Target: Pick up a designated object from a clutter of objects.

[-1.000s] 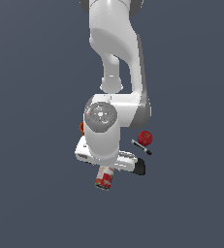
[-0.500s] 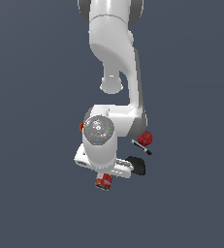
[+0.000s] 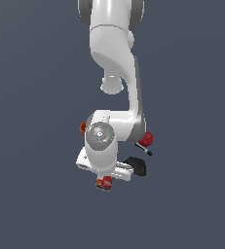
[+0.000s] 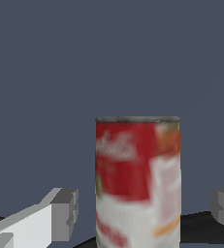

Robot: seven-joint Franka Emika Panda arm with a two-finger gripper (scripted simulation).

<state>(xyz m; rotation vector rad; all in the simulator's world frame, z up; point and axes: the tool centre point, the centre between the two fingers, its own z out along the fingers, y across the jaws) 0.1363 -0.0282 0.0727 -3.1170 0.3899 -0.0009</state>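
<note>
The red-and-white can (image 4: pixel 137 184) with a metallic rim stands between my gripper's (image 4: pixel 145 210) two grey fingers (image 4: pixel 65 213), with a small gap on each side. The gripper is open and straddles the can without touching it. In the exterior view the arm's hand covers most of the clutter. Only the can's end (image 3: pixel 103 183) shows below the gripper (image 3: pixel 104 176). The orange cup (image 3: pixel 83 128), red ball (image 3: pixel 147 139), black-and-white marker (image 3: pixel 144 149) and black spatula (image 3: pixel 138 166) peek out around the arm.
The things lie on a plain dark grey-blue surface (image 3: pixel 36 194). The white arm (image 3: pixel 116 58) reaches in from the top of the exterior view and hides the middle of the clutter.
The wrist and hand have shifted lower in the exterior view, closer over the can. The can and the other items have not moved.
</note>
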